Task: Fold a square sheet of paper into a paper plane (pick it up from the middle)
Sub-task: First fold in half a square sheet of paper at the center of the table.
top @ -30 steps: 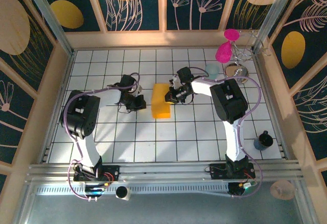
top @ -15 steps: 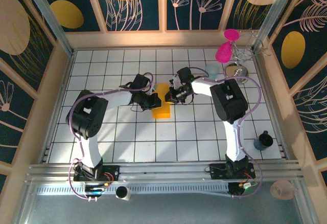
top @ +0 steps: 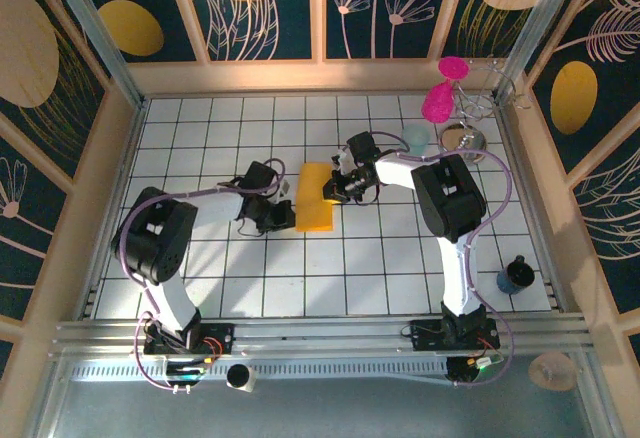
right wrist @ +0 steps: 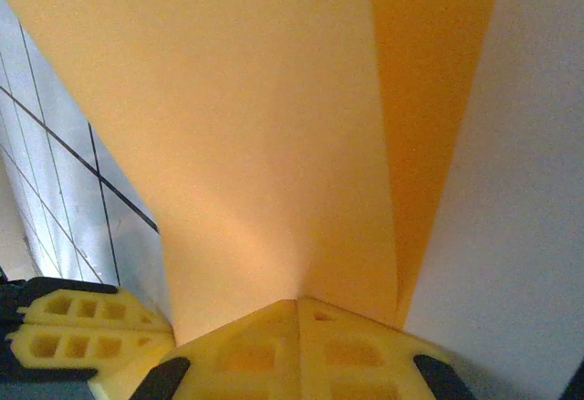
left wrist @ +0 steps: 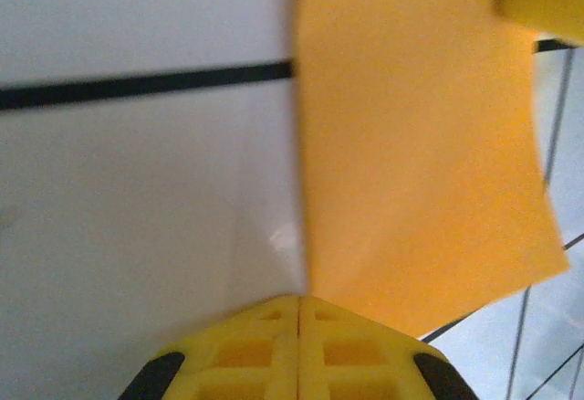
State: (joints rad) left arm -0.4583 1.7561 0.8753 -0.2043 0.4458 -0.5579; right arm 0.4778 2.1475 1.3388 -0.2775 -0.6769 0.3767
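Observation:
The square sheet of paper (top: 316, 198) lies folded into an upright orange-yellow rectangle mid-table. My left gripper (top: 284, 215) is shut, its tips at the paper's lower left edge. In the left wrist view the closed yellow fingers (left wrist: 265, 336) point at the paper (left wrist: 420, 163), whose left edge ends at their tip. My right gripper (top: 333, 190) is shut, with its tips resting on the paper's right side. In the right wrist view a paler upper layer of paper (right wrist: 228, 144) overlaps a darker strip (right wrist: 429, 99) beyond the shut fingers (right wrist: 246, 350). No paper plane shape shows.
A pale teal cup (top: 416, 138), a pink object (top: 438, 100) and a shiny bowl (top: 463, 140) stand at the back right. A dark cup (top: 515, 276) sits at the right edge. Wooden walls (top: 95, 188) ring the tiled table.
My left gripper moved right onto the paper, then drew back down-left to its left edge. The right gripper and the paper have stayed put.

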